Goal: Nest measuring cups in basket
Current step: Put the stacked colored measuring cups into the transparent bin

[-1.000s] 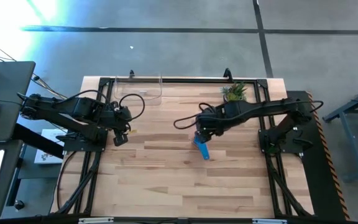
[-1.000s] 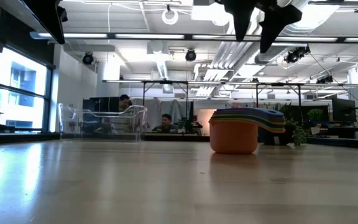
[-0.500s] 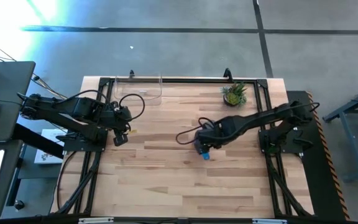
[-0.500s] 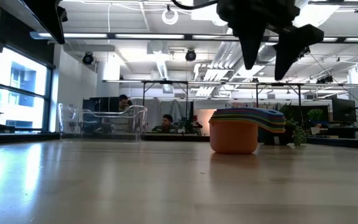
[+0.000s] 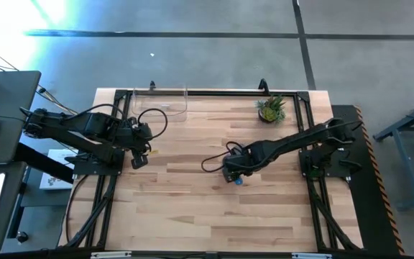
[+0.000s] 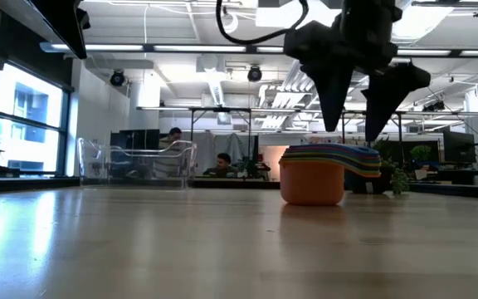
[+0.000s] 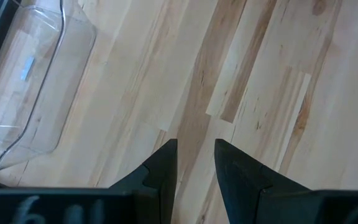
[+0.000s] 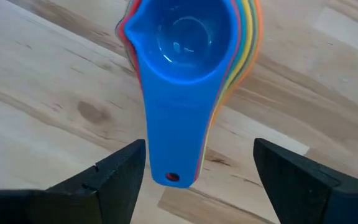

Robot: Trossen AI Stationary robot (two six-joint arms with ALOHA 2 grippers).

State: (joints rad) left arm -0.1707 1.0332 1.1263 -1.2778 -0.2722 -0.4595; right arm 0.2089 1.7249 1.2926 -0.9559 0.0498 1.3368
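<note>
Low view: right gripper (image 6: 353,133), jaws wide, comes down above the nested measuring cups (image 6: 326,173); an off-centre pinch may topple them.

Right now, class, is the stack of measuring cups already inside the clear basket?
No: in the low view the nested measuring cups stand on the bare table, well apart from the basket.

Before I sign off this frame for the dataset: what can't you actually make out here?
- Measuring cups: high view, the right tool covers nearly the whole stack.
- How many cups are nested: right wrist view, the blue top cup hides the ones below.
- Basket contents: low view, its clear walls blur into the room behind; left wrist view cuts it off at the edge.
</note>
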